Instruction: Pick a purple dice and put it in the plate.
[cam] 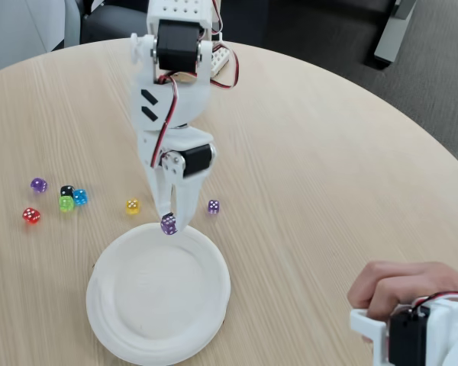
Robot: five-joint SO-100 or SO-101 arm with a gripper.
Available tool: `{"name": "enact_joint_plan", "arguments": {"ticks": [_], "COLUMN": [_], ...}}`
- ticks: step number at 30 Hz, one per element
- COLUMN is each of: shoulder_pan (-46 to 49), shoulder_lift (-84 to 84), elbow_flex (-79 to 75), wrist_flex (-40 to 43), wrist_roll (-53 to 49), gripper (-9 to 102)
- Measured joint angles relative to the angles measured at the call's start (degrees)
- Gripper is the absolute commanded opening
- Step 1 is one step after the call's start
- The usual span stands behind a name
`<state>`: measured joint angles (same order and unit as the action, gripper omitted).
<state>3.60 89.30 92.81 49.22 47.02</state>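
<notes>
Pick done: gripper (pixel 170 223) clamps the purple dice (pixel 169 224) at frame centre, just over the paper plate's (pixel 214 305) upper rim. Left: lower, release inside.

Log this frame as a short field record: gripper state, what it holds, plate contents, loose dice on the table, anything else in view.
gripper: gripper shut on the purple dice, over the far rim of the plate
plate: white paper plate, nothing inside
loose dice: lavender die, yellow die, blue die, black die, green die, violet die, red die, all on the table
other: a person's hand at lower right, on a second device
</notes>
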Motion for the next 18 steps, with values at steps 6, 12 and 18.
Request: {"name": "enact_joint_plan", "arguments": {"ticks": [6,12,18], "shoulder_pan": [0.0,0.0,0.0], "shoulder_lift": [0.0,0.0,0.0], "elbow_flex": [0.0,0.0,0.0], "wrist_flex": [0.0,0.0,0.0], "wrist_roll": [-5.2,-4.7,-2.7], "gripper": [6,11,0]}}
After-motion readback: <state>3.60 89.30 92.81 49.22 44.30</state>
